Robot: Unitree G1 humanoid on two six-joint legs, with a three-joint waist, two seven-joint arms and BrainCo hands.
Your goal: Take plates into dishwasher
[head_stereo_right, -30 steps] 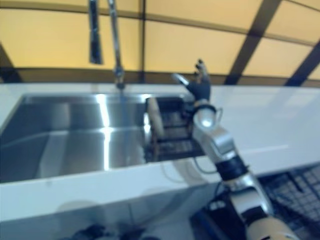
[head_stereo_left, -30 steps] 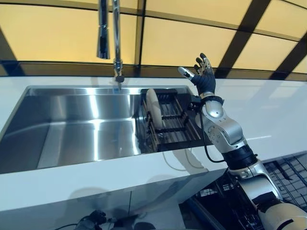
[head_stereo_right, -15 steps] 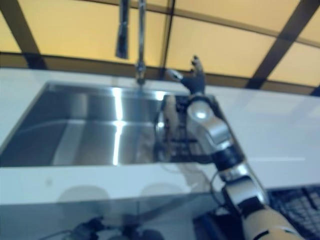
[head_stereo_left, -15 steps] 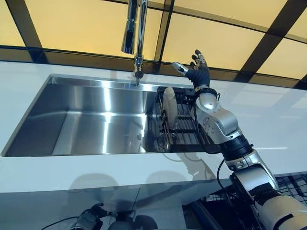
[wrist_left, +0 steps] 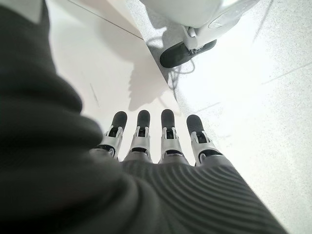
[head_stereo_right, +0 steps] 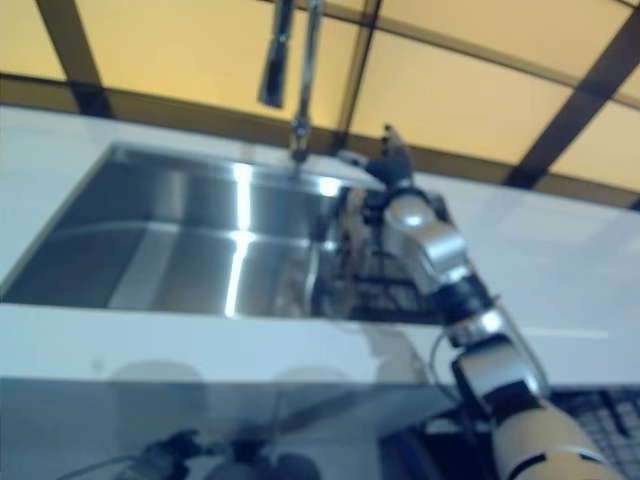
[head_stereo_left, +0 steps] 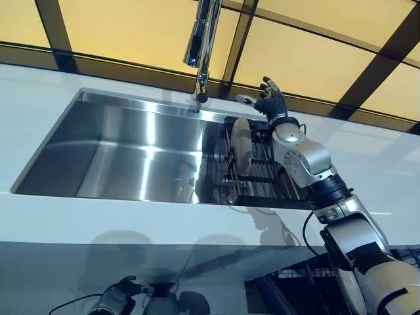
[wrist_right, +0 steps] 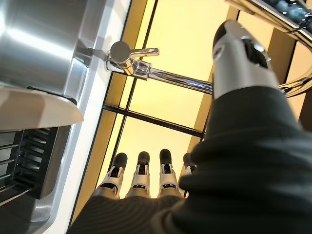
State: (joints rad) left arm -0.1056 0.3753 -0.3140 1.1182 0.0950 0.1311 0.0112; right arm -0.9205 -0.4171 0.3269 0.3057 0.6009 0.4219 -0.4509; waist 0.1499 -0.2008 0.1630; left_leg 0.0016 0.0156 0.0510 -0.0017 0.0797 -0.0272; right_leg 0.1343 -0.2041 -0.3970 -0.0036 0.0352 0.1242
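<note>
A white counter (head_stereo_left: 59,216) is running across the front, with a steel sink (head_stereo_left: 131,157) sunk into it and a tap (head_stereo_left: 200,46) rising at the sink's back edge before amber window panes. At the sink's right end a dark rack (head_stereo_left: 259,180) is holding one pale plate (head_stereo_left: 240,146) on edge. The right hand (head_stereo_left: 269,103) is hovering just past the plate, fingers spread, holding nothing. Its wrist view is showing the left hand (wrist_left: 161,141), fingers straight, apparently above the floor.

A cream plate (head_stereo_left: 240,146) stands in a black rack (head_stereo_left: 262,178); the sink (head_stereo_left: 125,154) is shiny steel, the counter (head_stereo_left: 98,220) white.
</note>
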